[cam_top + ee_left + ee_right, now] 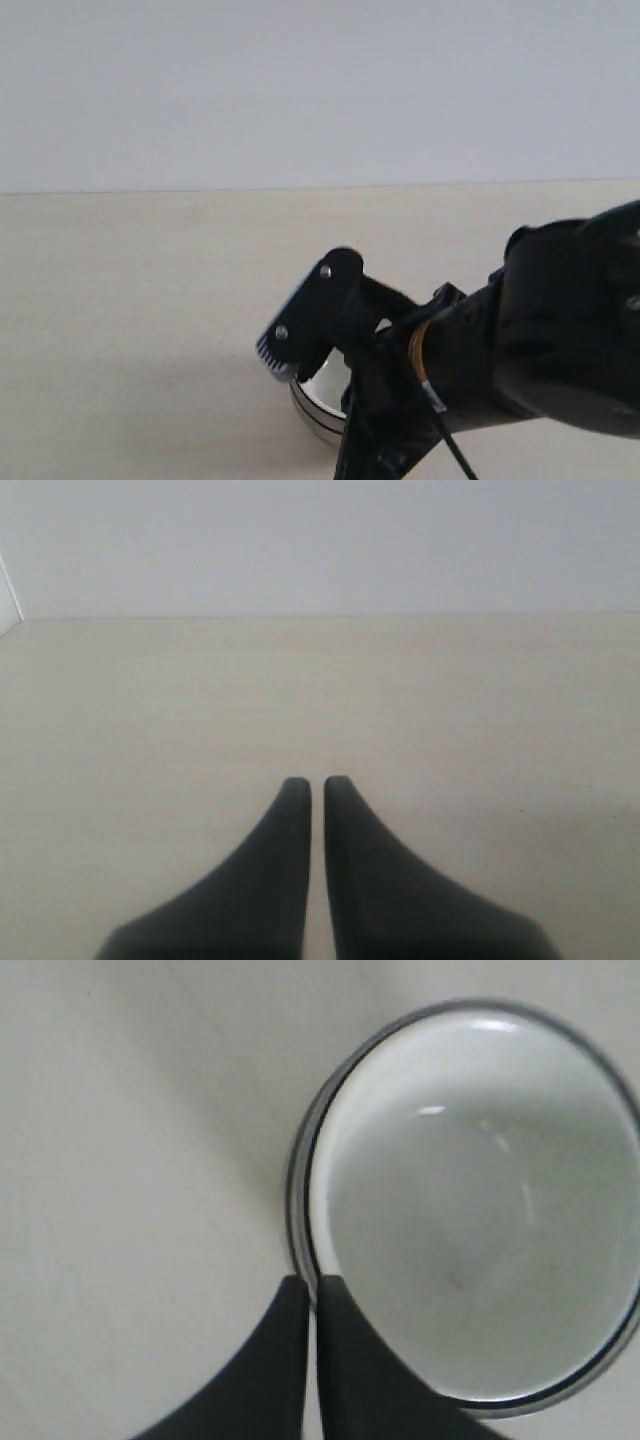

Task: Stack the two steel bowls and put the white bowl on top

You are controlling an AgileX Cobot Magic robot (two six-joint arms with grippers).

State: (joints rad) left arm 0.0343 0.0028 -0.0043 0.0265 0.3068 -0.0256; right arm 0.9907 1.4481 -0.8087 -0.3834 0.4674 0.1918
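Right wrist view looks down into the white bowl (470,1220). It sits inside a shiny steel bowl (297,1195), whose rim shows as a dark ring around it. So the white bowl is on top, where the task wants it. I cannot tell if a second steel bowl hides under the first one, because only the rim peeks out. The right gripper (313,1285) has its tips right at the edge of the bowls. Its jaws are pressed almost together, with just a thin crack between them. Nothing seems to be in that crack, so I think it is not holding a bowl. In the exterior view this gripper leans down over the bowls, which sit on the pale table (150,300). The left gripper (317,785) sees only table and no bowls. Its jaws are also pressed nearly together, with nothing in them. It looks parked there to keep out of the way. I think the job is almost done, if both steel bowls really are in the pile. The right arm should lift straight up, so it does not bump the rim and push the pile.
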